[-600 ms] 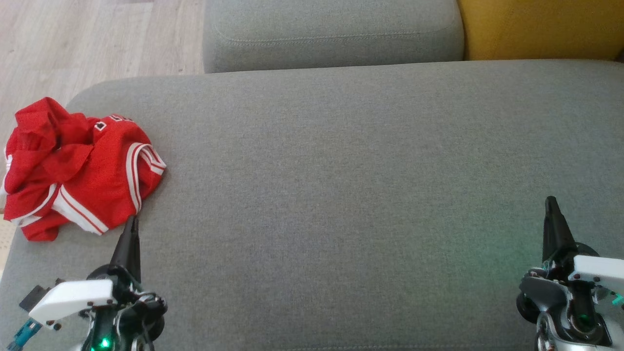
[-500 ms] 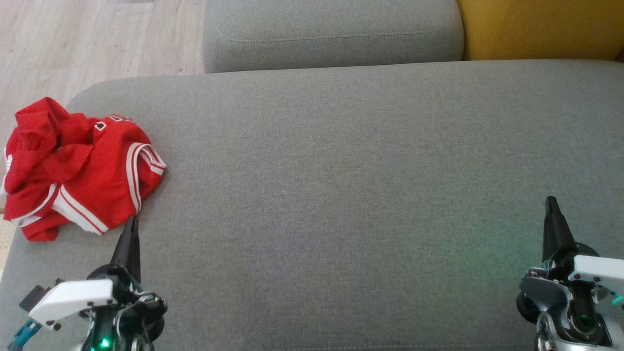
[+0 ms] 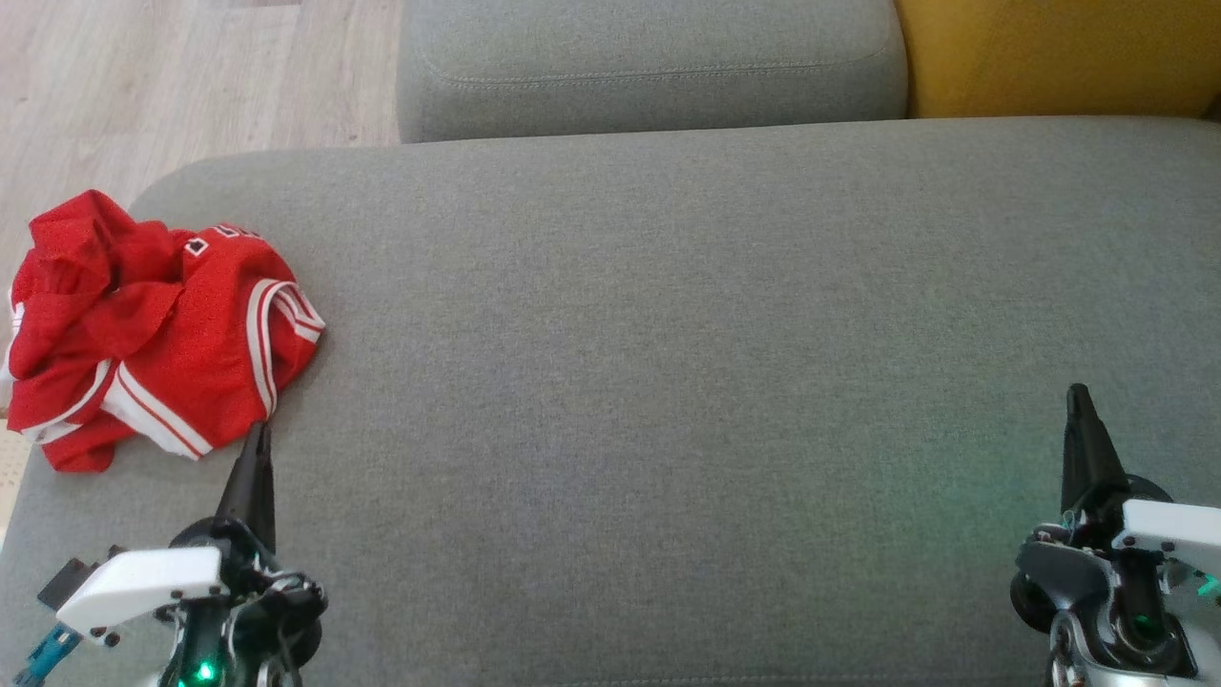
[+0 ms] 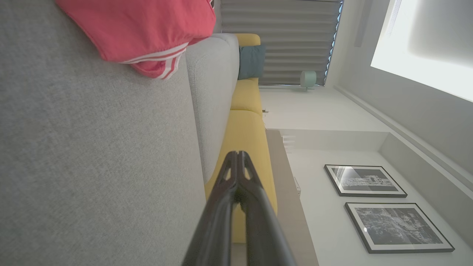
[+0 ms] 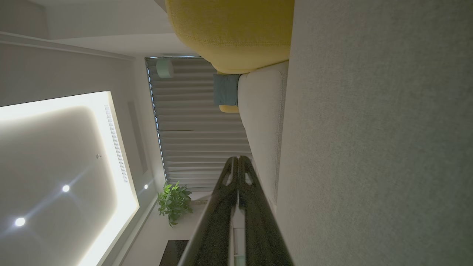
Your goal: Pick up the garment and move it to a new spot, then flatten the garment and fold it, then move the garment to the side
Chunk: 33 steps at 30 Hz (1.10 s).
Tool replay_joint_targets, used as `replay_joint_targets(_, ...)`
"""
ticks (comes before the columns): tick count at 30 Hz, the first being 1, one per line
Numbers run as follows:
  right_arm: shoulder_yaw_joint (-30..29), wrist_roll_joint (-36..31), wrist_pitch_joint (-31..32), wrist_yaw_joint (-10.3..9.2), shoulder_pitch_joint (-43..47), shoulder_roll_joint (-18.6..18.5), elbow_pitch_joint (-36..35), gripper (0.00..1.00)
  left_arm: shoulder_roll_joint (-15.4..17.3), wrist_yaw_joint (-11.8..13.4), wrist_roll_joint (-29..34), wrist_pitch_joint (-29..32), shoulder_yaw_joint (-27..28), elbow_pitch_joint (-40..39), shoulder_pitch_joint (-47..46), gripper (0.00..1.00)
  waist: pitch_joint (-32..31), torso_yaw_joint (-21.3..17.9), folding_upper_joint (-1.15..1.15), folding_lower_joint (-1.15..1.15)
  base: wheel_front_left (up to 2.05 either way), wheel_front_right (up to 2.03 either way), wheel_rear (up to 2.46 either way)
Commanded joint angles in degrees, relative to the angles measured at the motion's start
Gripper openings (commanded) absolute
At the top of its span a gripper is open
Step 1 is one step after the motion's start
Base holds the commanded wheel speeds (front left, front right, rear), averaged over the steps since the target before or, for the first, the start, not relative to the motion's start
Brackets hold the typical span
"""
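Observation:
The garment (image 3: 143, 329) is a red jersey with white stripes, lying crumpled at the left end of the grey sofa seat (image 3: 668, 334). My left gripper (image 3: 259, 431) is shut and empty, its tips just below the garment's lower right edge. In the left wrist view the garment (image 4: 144, 29) lies at the upper left, beyond the shut left gripper (image 4: 237, 153). Far from the garment, at the lower right over bare cushion, my right gripper (image 3: 1078, 391) is shut and empty. The right wrist view has the right gripper (image 5: 237, 159) with both fingers pressed together.
A grey back cushion (image 3: 649, 67) runs along the far side, with a yellow cushion (image 3: 1059, 52) at the upper right. Wooden floor (image 3: 172, 76) lies beyond the seat's left end. The seat's rounded left edge passes under the garment.

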Motion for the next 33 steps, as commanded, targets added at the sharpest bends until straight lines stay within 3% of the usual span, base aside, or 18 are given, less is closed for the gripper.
replay_joint_targets(1, 1.2, 0.42, 0.31, -0.04, -1.41, -0.27, -2.18, 0.0, 1.12, -0.41, -0.26, 0.42, 2.01, -2.17, -3.35, 0.0, 0.0, 0.0, 0.0, 0.0, 0.0, 0.0, 0.0)
replay_joint_targets(33, 1.2, 0.42, 0.31, -0.04, -1.41, -0.27, -2.18, 0.0, 1.12, -0.41, -0.26, 0.42, 2.01, -2.17, -3.35, 0.0, 0.0, 0.0, 0.0, 0.0, 0.0, 0.0, 0.0)
